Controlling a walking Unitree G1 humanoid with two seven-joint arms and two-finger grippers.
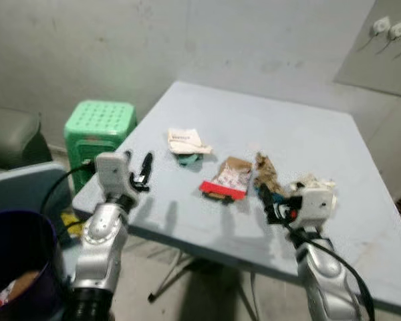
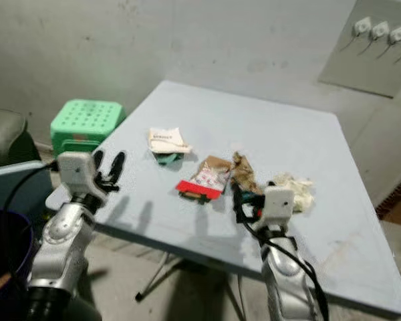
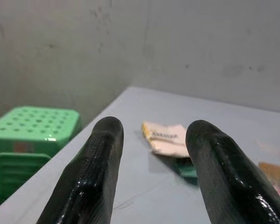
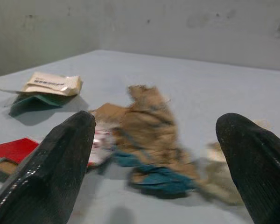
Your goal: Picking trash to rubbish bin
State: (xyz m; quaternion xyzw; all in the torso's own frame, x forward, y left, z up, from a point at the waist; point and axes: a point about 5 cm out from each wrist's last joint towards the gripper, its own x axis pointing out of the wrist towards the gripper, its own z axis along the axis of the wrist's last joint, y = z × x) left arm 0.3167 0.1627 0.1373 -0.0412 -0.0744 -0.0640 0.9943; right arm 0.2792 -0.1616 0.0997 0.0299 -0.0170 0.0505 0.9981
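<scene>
Nearest, a dark rubbish bin (image 1: 17,267) sits low by the robot's left side, and both arms reach over the near edge of the grey-blue surface (image 1: 307,134). The left gripper (image 1: 138,171) has its jaws apart over bare top; the right gripper (image 1: 267,200), jaws wide apart, is just short of a crumpled brown wrapper (image 4: 151,121). Beyond lie a red-edged packet (image 1: 226,180), a white crumpled wad (image 2: 295,187) and a white-and-green packet (image 1: 186,144), with a green stool (image 1: 99,130) beside the surface.
</scene>
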